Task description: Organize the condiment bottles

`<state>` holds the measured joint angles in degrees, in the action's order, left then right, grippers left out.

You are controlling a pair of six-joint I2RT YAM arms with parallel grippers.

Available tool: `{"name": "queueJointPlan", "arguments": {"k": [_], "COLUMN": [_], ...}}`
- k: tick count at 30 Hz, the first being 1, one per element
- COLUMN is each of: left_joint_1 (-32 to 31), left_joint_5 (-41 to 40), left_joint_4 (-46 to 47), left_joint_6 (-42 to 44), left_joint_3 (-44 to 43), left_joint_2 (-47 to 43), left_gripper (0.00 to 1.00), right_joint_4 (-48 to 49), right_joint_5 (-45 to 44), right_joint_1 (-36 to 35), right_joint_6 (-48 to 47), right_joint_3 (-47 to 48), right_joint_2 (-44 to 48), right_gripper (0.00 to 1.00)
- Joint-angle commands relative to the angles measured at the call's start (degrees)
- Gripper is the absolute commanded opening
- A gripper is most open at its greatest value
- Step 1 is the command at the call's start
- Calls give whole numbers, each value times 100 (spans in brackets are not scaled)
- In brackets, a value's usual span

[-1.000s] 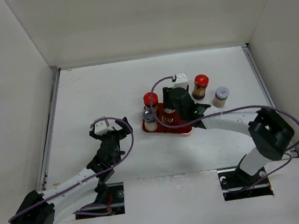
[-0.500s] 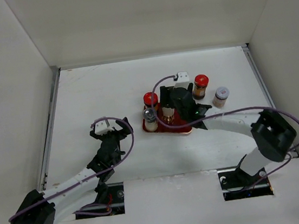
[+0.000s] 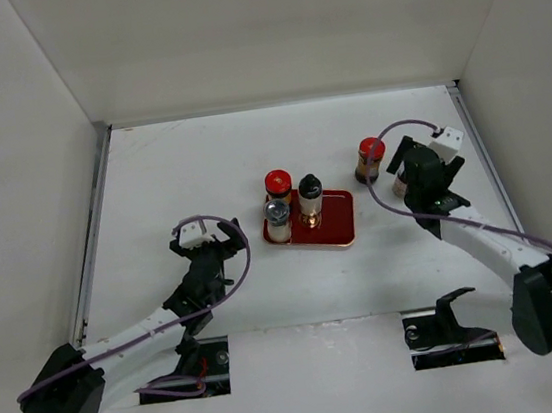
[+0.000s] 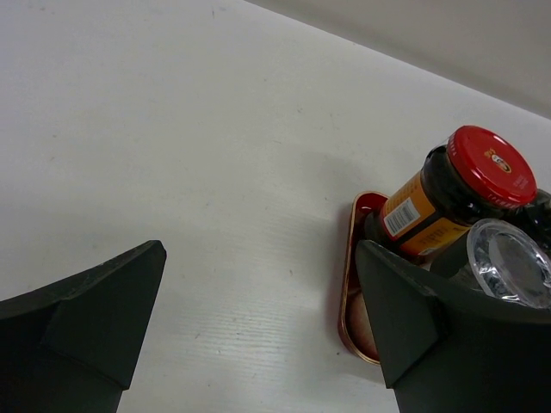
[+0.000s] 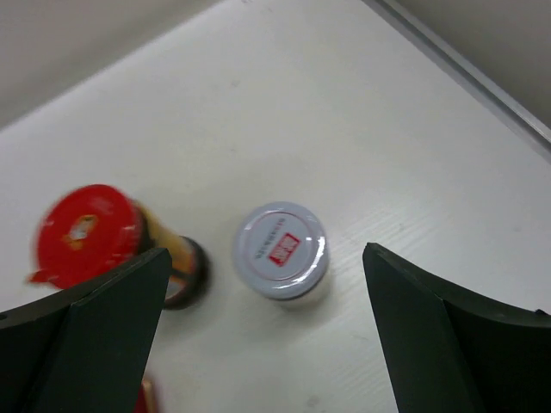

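Observation:
Three condiment bottles stand on the red tray (image 3: 340, 223): a red-capped one (image 3: 277, 183), a silver-capped one (image 3: 277, 214) and a black-capped one (image 3: 310, 195). Off the tray to the right stands another red-capped bottle (image 3: 371, 156) (image 5: 93, 238). Next to it is a grey-capped bottle (image 5: 280, 250), mostly hidden under my right gripper (image 3: 409, 172) in the top view. My right gripper (image 5: 267, 255) hovers open above that grey-capped bottle, which shows between its fingers. My left gripper (image 3: 220, 244) (image 4: 258, 258) is open and empty over bare table left of the tray (image 4: 348, 284).
White walls enclose the table on three sides, with a metal rail along the right edge (image 5: 465, 73). The left wrist view shows the tray's red-capped bottle (image 4: 469, 181) and silver cap (image 4: 510, 262) just beyond my right finger.
My right gripper opened, left the black-capped bottle standing on the tray and swung right to above the grey-capped bottle. The left arm barely moved.

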<state>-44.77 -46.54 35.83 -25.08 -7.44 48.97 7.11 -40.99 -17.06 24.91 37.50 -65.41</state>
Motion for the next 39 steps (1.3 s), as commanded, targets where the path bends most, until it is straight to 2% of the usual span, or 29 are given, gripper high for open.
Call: {"name": "queueJointPlan", "arguments": {"k": [1,9,12,13,18,20,25,30,33,39], "left_joint_1": [-1,26,-1,17,43,26,0,-9,-27,-45], "left_joint_5": [49,163,163,172,172,172,172,172,172,181], "left_joint_4": [328,354,372,372,372,345,380,407,433,460], "left_joint_6": [-23,-23,-32,-32,-23,-32,-41,-50,-41,-32], "left_joint_3": [-117,-64,-73,-73,-29,-12,6,-47,-56,-12], "left_joint_2": [42,-10,33,42,-80,-168,-186,-55,-2,-81], "left_gripper": [94,94,94,94,95,95,95,95,95,96], "right_joint_4": [-255,27,132,150,246,273,212,-123,-26,510], "right_joint_5": [547,1127,1295,1452,1613,1359,602,347,355,548], "right_joint_1": [321,708,875,910,955,885,-19,-1064,-1672,-2156], "right_joint_6": [50,-12,93,128,269,322,287,260,182,23], "right_joint_3": [354,627,662,697,646,461,-110,-76,231,802], "right_joint_2": [-542,-1334,-1536,-1623,-1739,-1494,-352,484,372,-717], "right_gripper": [100,100,95,91,54,49,49,49,51,52]}}
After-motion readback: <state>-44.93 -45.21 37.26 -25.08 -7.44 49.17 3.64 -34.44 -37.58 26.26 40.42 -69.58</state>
